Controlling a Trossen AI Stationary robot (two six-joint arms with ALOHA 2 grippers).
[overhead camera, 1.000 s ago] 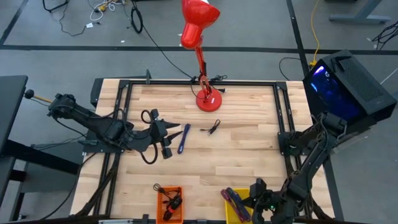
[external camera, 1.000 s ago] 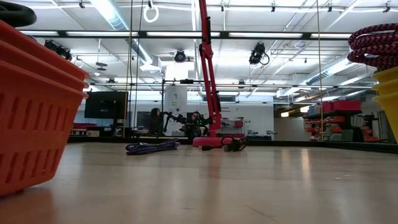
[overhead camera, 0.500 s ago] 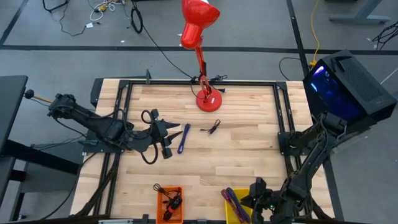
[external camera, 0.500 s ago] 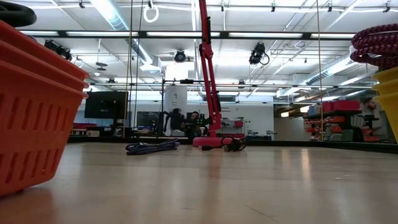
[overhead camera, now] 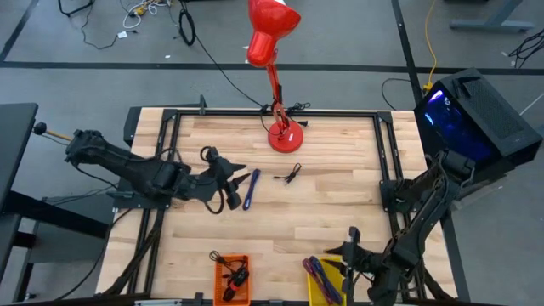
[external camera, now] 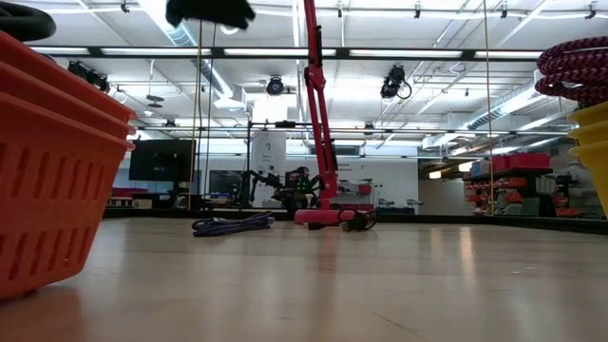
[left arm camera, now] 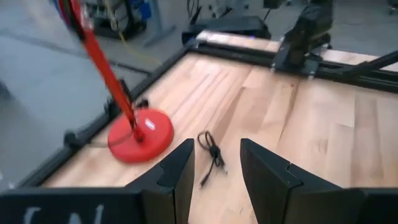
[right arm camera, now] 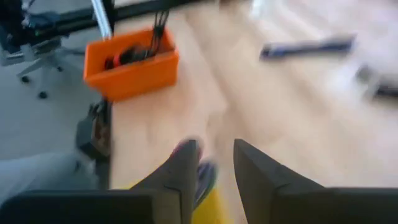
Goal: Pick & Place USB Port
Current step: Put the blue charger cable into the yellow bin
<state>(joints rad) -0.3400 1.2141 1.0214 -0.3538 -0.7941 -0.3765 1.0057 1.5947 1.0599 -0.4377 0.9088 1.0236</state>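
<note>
Since a second ago, my left gripper [overhead camera: 238,183] has swung forward and come down a little, still well above the table, and my right gripper [overhead camera: 350,251] has risen and turned above the yellow basket [overhead camera: 321,293] at the table's near edge. Both sets of fingers stand apart and hold nothing; the left wrist view shows a clear gap between the left fingers [left arm camera: 177,171], and the right wrist view shows the same for the right ones [right arm camera: 186,163].

I judge this to be the approach step, before any grasp. The left gripper is the one at work. Looking past its fingers, I see the small black cable [left arm camera: 213,154] lying flat on the bare wood, near the red lamp [overhead camera: 283,136] base. From above, that cable [overhead camera: 291,174] sits beyond my left fingertips, apart from them, with the blue cable [overhead camera: 249,190] lying just beside the gripper, between it and the black one.

Next I would lower the spread fingers astride the blue cable and close. It is thin and flat on the wood, so I must come down close to the surface. The orange basket [overhead camera: 231,279] at the near edge already holds dark cables and looks like the likely drop place.
</note>
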